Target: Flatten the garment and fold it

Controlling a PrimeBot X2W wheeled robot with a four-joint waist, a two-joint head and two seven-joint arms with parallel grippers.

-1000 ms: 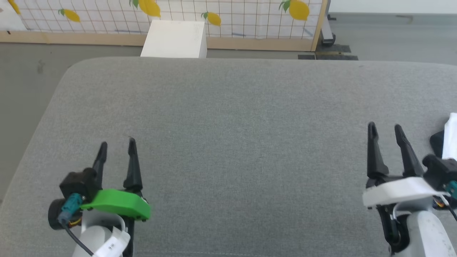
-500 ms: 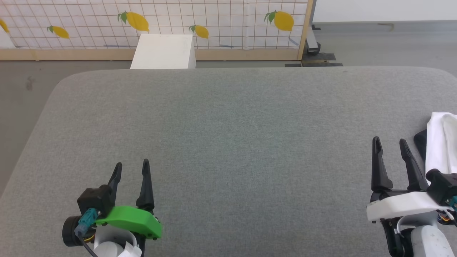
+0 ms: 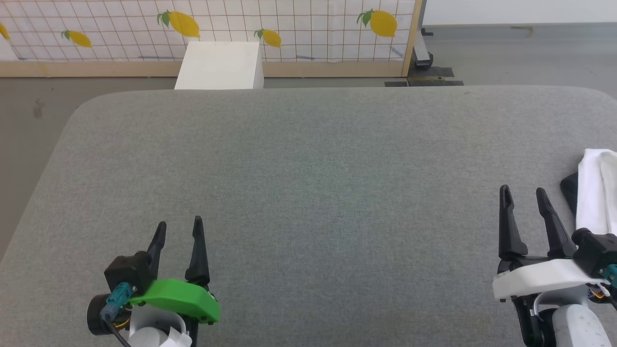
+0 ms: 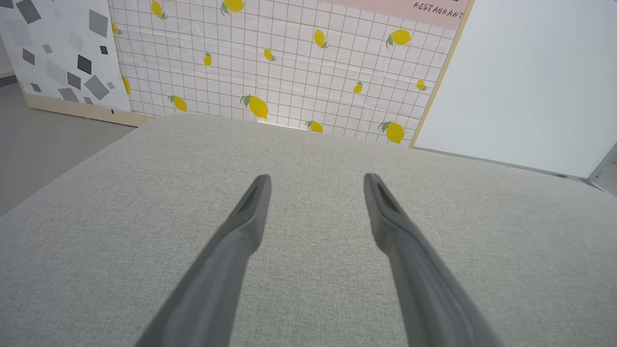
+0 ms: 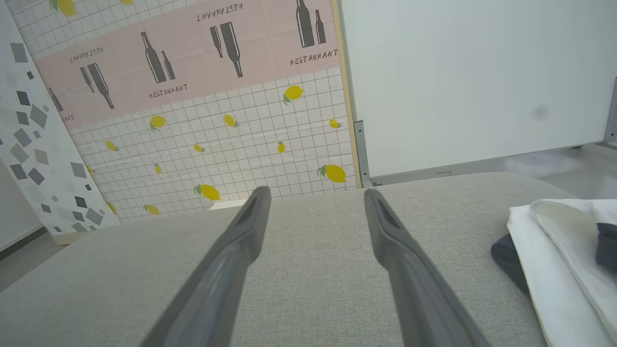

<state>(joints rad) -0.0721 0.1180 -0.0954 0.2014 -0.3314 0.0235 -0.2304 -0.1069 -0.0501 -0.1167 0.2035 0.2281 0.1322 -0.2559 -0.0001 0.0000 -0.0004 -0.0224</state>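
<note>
Two claws, fingers spread wide and empty, over the grey desk (image 3: 308, 159): the right claw (image 3: 522, 189) just beside the bunched garment (image 3: 595, 193), the left claw (image 3: 179, 222) well apart from it.

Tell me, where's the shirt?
In the head view, the shirt lies at the right edge of the grey surface, beside the right end effector.

Bright even light, faint shadows, wide-angle edge distortion
</note>
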